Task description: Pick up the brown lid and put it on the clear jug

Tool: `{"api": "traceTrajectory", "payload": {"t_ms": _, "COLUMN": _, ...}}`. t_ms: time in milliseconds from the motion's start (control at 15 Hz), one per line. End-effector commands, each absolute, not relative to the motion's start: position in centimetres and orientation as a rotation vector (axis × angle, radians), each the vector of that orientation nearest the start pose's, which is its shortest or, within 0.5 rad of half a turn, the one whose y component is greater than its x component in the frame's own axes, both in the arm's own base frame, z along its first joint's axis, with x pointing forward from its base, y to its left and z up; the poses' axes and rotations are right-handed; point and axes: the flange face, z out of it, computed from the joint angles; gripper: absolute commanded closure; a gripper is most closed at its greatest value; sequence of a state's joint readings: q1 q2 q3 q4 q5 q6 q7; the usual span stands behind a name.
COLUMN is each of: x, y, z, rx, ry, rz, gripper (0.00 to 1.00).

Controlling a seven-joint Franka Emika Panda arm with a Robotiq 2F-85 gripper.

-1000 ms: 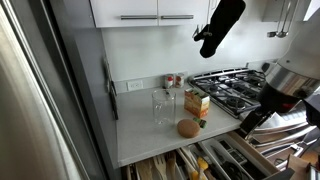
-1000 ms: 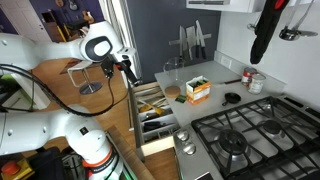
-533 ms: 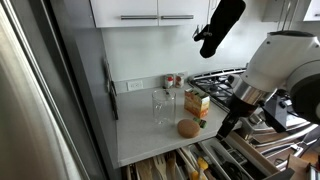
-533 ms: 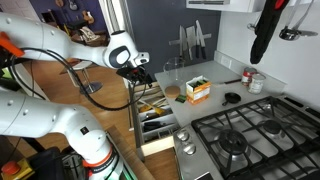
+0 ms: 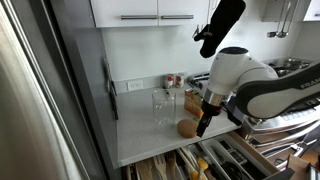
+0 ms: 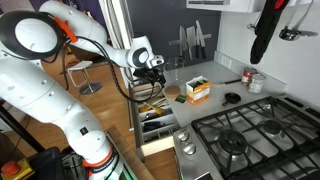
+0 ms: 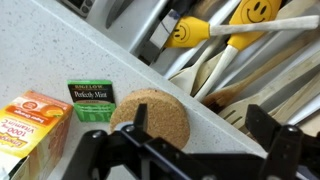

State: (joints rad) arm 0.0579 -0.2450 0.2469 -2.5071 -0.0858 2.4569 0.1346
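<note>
Jaws stand open, poised over the brown lid [image 7: 152,115], which lies flat on the desk [image 7: 60,50] at frame centre. Nothing is grasped yet. Gripping, lifting and capping the clear jug [image 5: 163,106], upper left of the lid, all remain.

The brown lid [image 7: 150,118] is tan with a fine, cork-like speckle. The tabletop [image 7: 60,50] is pale grey, flecked with small darker dots. The carton [image 7: 30,125] is orange and yellow with red lettering, and the small packet [image 7: 93,101] is green with white print. The clear jug [image 5: 163,106] is colourless glass. The gripper [image 5: 204,124] is black and the arm [image 5: 235,75] white. The utensil heads [image 7: 182,33] are yellow with black smiley faces.
</note>
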Motion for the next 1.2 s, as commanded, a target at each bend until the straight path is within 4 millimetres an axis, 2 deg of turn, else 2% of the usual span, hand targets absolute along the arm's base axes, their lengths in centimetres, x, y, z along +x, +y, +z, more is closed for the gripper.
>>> {"api": "traceTrajectory", "payload": {"t_ms": 0, "x": 47.9, "y": 13.4, "z": 36.8, "rx": -3.189, "ry": -0.426, "rz": -0.346, "gripper": 0.0}}
{"api": "traceTrajectory", "payload": {"t_ms": 67, "x": 45.9, "y": 13.6, "z": 37.9, "rx": -3.184, "ry": -0.395, "rz": -0.338, "gripper": 0.0}}
{"api": "traceTrajectory", "payload": {"t_ms": 267, "x": 47.7, "y": 13.4, "z": 36.8, "rx": -3.183, "ry": -0.402, "rz": -0.326, "gripper": 0.0}}
{"api": "traceTrajectory", "payload": {"t_ms": 600, "x": 47.9, "y": 13.5, "z": 36.8, "rx": -3.182, "ry": -0.403, "rz": -0.326, "gripper": 0.0}}
{"api": "traceTrajectory", "payload": {"t_ms": 733, "x": 48.5, "y": 12.0, "z": 36.5, "rx": -3.194, "ry": -0.336, "rz": -0.347, "gripper": 0.0}}
{"api": "traceTrajectory", "payload": {"t_ms": 933, "x": 49.3, "y": 10.9, "z": 36.6, "rx": -3.182, "ry": -0.29, "rz": -0.355, "gripper": 0.0}}
{"api": "traceTrajectory", "payload": {"t_ms": 1133, "x": 49.6, "y": 11.9, "z": 36.3, "rx": -3.185, "ry": -0.318, "rz": -0.351, "gripper": 0.0}}
